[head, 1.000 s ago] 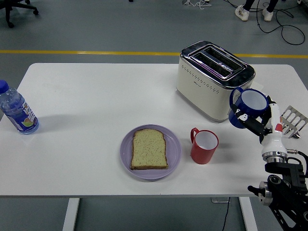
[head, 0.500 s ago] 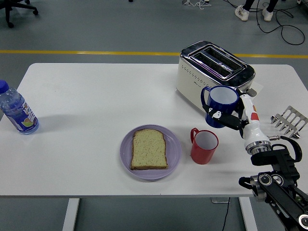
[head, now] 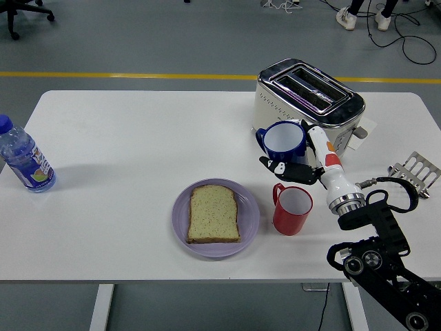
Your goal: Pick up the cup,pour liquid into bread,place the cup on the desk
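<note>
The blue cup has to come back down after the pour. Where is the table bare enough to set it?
The widest bare stretch of the table runs from the bottle to the plate and toaster. Right of the red cup, around the rack, the right hand carrying the blue cup crowds things.

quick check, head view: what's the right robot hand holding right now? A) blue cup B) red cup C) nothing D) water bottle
A: the right robot hand is closed on the blue cup, held in the air in front of the toaster, while the red cup stands untouched on the table beside the plate and the water bottle sits at the far left.
</note>
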Motion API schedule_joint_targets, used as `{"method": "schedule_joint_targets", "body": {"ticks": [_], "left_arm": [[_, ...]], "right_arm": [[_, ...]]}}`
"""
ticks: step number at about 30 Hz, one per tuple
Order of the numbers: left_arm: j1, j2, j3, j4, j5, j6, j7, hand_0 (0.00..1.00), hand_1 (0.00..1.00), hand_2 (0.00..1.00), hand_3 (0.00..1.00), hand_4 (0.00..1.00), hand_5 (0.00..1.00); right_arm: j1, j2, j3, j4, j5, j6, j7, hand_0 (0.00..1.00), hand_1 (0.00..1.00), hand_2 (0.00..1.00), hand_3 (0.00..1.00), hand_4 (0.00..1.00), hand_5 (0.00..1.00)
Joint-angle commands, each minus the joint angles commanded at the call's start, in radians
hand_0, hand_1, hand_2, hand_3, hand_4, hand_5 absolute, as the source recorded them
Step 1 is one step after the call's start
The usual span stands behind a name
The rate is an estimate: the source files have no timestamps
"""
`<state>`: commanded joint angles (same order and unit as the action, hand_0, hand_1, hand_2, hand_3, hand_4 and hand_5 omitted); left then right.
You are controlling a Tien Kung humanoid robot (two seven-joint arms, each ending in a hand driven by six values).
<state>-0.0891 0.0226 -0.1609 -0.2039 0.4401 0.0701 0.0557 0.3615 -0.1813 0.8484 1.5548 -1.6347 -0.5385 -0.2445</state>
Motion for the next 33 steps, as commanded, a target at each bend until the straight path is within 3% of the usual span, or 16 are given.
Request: {"method": "schedule_joint_targets", "body": {"ticks": [5,16,21,26,33], "left_arm": [[0.003,0.001,0.003,0.000,-0.003,0.000,0.000,0.637,0.647,0.659,0.558,0.326,0.833],[0.007,0.002,0.008,0.000,-0.006,0.000,0.000,0.638,0.647,0.660,0.559,0.325,0.837],[0.012,0.003,0.010,0.001,-0.008,0.000,0.000,0.637,0.647,0.661,0.560,0.325,0.837],[0.010,0.002,0.006,0.000,-0.008,0.000,0.000,0.638,0.648,0.661,0.561,0.325,0.838],[0.005,0.004,-0.001,0.000,-0.009,0.000,0.000,0.638,0.649,0.663,0.562,0.326,0.842]], "right_arm": [[0.041,-0.008,-0.044,-0.013,-0.135,0.015,-0.072,0.332,0.313,0.525,0.543,0.658,0.002],[0.117,-0.031,-0.133,-0.053,-0.220,0.076,-0.088,0.338,0.318,0.520,0.546,0.636,0.002],[0.170,-0.057,-0.189,-0.065,-0.319,0.143,-0.133,0.340,0.318,0.520,0.547,0.630,0.002],[0.224,-0.078,-0.238,-0.071,-0.382,0.250,-0.191,0.343,0.323,0.525,0.551,0.621,0.002],[0.333,-0.115,-0.358,-0.073,-0.387,0.290,-0.222,0.336,0.325,0.524,0.553,0.612,0.002]]}}
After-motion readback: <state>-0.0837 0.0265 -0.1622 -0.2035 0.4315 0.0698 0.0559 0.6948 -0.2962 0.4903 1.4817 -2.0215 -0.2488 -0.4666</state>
